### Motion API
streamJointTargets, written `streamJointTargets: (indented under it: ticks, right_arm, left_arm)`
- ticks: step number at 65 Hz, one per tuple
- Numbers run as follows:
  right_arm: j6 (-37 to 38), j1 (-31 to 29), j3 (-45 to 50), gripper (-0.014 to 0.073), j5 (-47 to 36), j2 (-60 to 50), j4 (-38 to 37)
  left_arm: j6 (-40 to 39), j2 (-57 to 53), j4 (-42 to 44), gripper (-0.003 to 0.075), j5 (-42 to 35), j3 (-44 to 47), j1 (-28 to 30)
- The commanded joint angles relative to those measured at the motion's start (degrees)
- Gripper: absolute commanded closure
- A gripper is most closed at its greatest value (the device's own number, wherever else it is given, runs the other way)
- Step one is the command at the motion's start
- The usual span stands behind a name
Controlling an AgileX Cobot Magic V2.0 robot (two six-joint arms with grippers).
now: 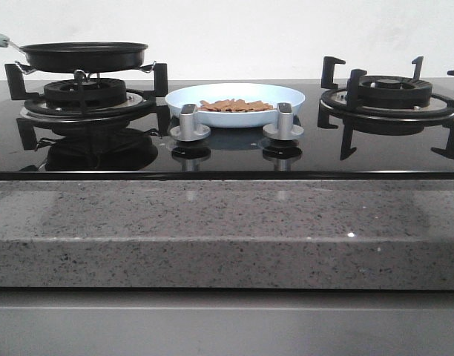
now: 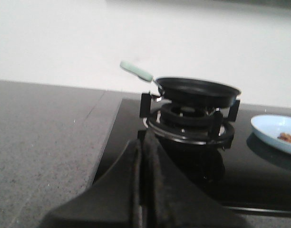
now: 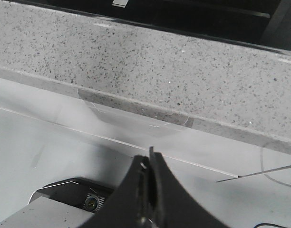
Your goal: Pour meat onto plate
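The left gripper [image 2: 144, 190] is pressed together with nothing between its dark fingers, and it touches nothing; it sits low at the near edge of the glossy black cooktop [image 2: 259, 180], pointing toward the left burner [image 2: 188, 124]. On that burner rests a black frying pan [image 2: 197, 91], its pale green handle [image 2: 136, 70] angled away toward the white wall. The right gripper [image 3: 149, 194] is also pressed together and holds nothing; it hangs below the speckled grey stone front edge of the bench [image 3: 183, 80], over a pale smooth surface. In the front view neither gripper appears. The pale blue plate [image 1: 234, 96] sits on the cooktop between the two burners, just behind two silver control knobs [image 1: 190, 122], and the meat [image 1: 236, 105] lies heaped in the middle of it. The right burner [image 1: 390, 96] carries nothing. A wide band of bare stone bench runs along the front of the cooktop, and more lies to its left.
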Motion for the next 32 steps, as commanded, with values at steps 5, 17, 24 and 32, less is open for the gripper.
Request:
streamJointTargets:
  ticks: [5,17,24,32]
  right_arm:
    - [-0.3,-0.09,-1.43,0.0708,-2.79,0.36,0.12]
    - [-0.3,-0.09,-1.43,0.0708,-2.79,0.36,0.12]
    - [-0.3,-0.09,-1.43,0.0708,-2.79,0.36,0.12]
    - [-0.3,-0.09,-1.43,0.0708,-2.79,0.36,0.12]
  left_arm:
    - [-0.58,-1.14,-2.47,0.0741,-7.24,0.31,0.43]
    - [-0.19,-1.14,-3.37,0.0741,-6.69,0.31,-0.77]
    - [-0.07,-1.14,-3.13,0.0741,-6.69,0.31,-1.57]
    - [3.34,-1.14,-3.13,0.0741,-6.69,0.31,-2.23]
